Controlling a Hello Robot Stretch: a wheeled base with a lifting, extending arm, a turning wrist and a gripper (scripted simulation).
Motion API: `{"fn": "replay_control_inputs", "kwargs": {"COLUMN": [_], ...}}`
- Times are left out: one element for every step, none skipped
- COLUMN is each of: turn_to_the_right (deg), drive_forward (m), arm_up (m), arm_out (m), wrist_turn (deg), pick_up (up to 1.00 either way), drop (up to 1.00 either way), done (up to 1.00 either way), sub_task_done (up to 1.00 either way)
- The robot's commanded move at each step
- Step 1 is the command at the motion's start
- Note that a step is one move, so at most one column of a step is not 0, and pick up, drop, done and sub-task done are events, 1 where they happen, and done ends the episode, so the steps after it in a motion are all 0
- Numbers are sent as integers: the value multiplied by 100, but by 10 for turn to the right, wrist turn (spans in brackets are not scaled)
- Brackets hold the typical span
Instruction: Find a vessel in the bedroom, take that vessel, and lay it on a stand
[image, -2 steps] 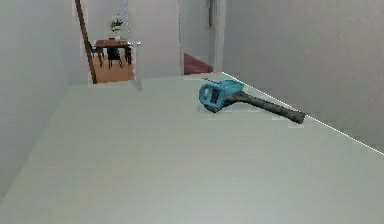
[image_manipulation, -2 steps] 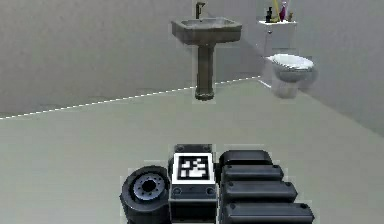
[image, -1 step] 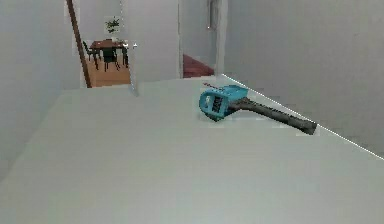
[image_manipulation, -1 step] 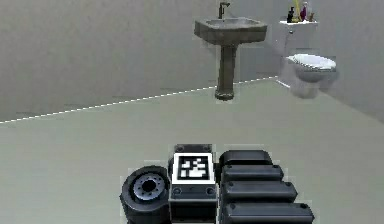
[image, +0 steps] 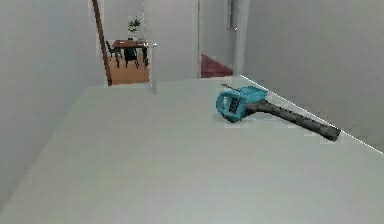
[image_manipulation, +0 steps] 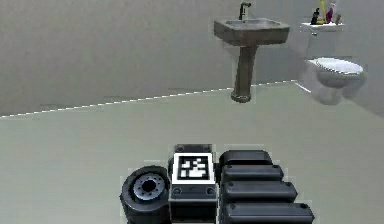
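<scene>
The arm's dark stacked blocks sit low at the arm side view's bottom edge, with a white square with black marks beside them. Left of that square is a dark round body, the gripper. Its far end cannot be made out, so I cannot tell whether it holds anything. Pale bare floor lies behind it. In the forward view a teal tool-like thing with a long dark handle lies on the pale floor close to the wall on the right.
A pedestal sink and a white toilet stand against the far wall in the arm side view. In the forward view a doorway opens onto a room with a wooden table, chairs and a plant. A second opening shows red floor.
</scene>
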Motion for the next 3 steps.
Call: {"fn": "replay_control_inputs", "kwargs": {"turn_to_the_right": [0,0,-30], "drive_forward": [100,100,0], "arm_up": [0,0,0], "arm_out": [0,0,0], "wrist_turn": [0,0,0], "pick_up": [0,0,0], "drop": [0,0,0], "done": [0,0,0], "sub_task_done": [0,0,0]}}
